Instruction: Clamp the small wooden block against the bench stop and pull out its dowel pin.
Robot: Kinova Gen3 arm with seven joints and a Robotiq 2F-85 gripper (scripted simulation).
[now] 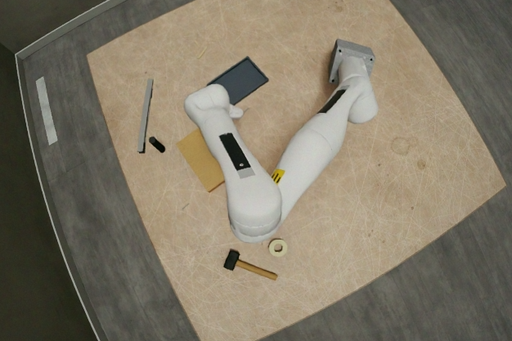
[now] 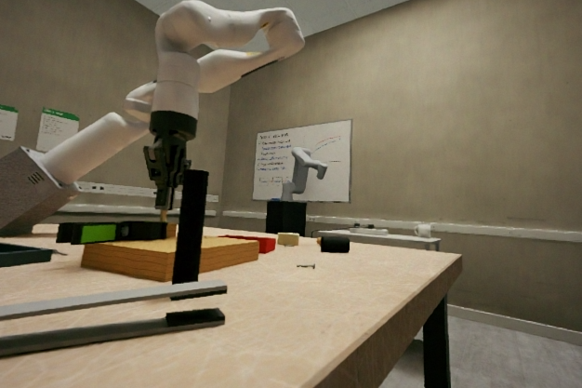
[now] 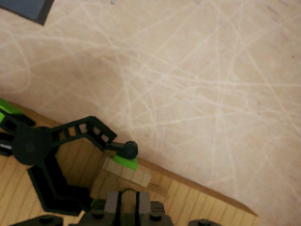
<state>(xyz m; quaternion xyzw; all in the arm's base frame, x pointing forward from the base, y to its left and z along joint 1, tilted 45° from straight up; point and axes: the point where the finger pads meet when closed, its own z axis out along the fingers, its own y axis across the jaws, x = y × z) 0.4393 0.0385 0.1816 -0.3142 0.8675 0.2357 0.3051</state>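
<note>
Pincer (image 2: 164,204) (image 3: 128,210) clamped on one dowel pin (image 2: 163,216) (image 3: 129,199); one spring clamp (image 2: 99,233) (image 3: 31,145), one mallet (image 1: 255,268) (image 2: 335,244), one tray (image 1: 243,79) (image 2: 23,256) (image 3: 24,11).

On the gripper's tray side, the black-and-green spring clamp (image 2: 112,232) (image 3: 32,145) is met low over the yellowish wooden board (image 1: 198,159) (image 2: 164,259) (image 3: 14,188). In the exterior view, the gripper's lower part is flanked by an upright black post (image 2: 190,228); open air is left above the post.

Desk (image 1: 363,188) (image 2: 328,289) (image 3: 193,72): pale, scratched top; board (image 1: 200,161) (image 2: 169,259) (image 3: 217,205), tray (image 1: 241,80) (image 2: 23,255) (image 3: 24,11), mallet (image 1: 256,269) (image 2: 335,244) and tape ring (image 1: 272,242) directly on it.
</note>
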